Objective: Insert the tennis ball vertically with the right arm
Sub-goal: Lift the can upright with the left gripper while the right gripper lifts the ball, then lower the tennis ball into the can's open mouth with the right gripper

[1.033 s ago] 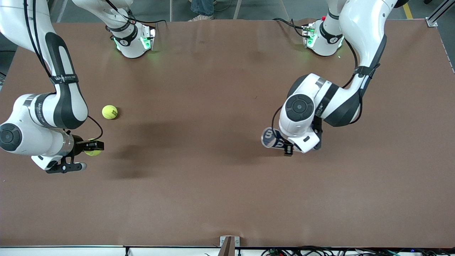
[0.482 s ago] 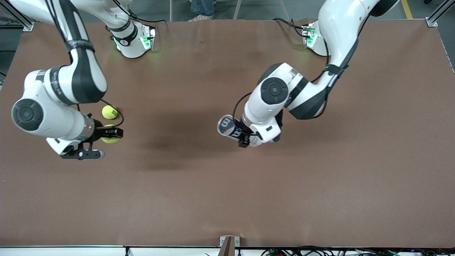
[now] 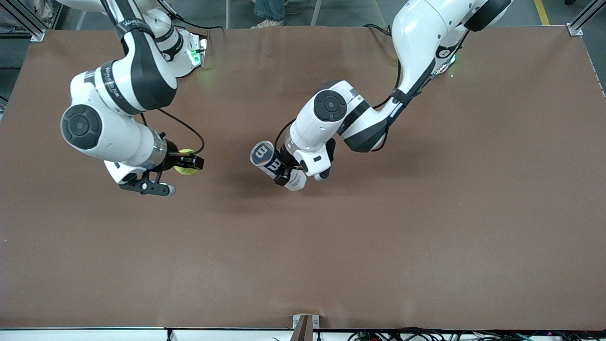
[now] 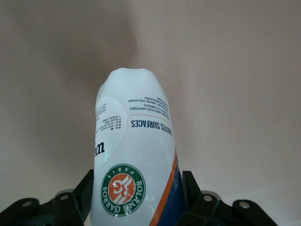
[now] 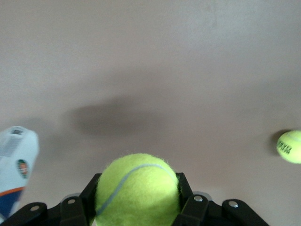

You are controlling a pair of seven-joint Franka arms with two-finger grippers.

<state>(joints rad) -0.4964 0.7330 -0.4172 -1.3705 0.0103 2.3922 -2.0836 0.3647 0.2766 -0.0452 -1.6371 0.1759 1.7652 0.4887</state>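
I am in the carry stage. My right gripper point(image 3: 185, 163) pinches a tennis ball point(image 5: 137, 188) above the table point(image 3: 426, 237). My left gripper point(image 3: 284, 171) clamps a tilted tennis ball can point(image 4: 134, 155) over the table's middle. Next, I judge, the can's mouth must face up, with the ball brought directly above it.

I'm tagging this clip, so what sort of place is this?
Probably a robotics lab: two white jointed arms bolted to a brown-covered table, aluminium framing at a corner, loose cables along the table's edge.
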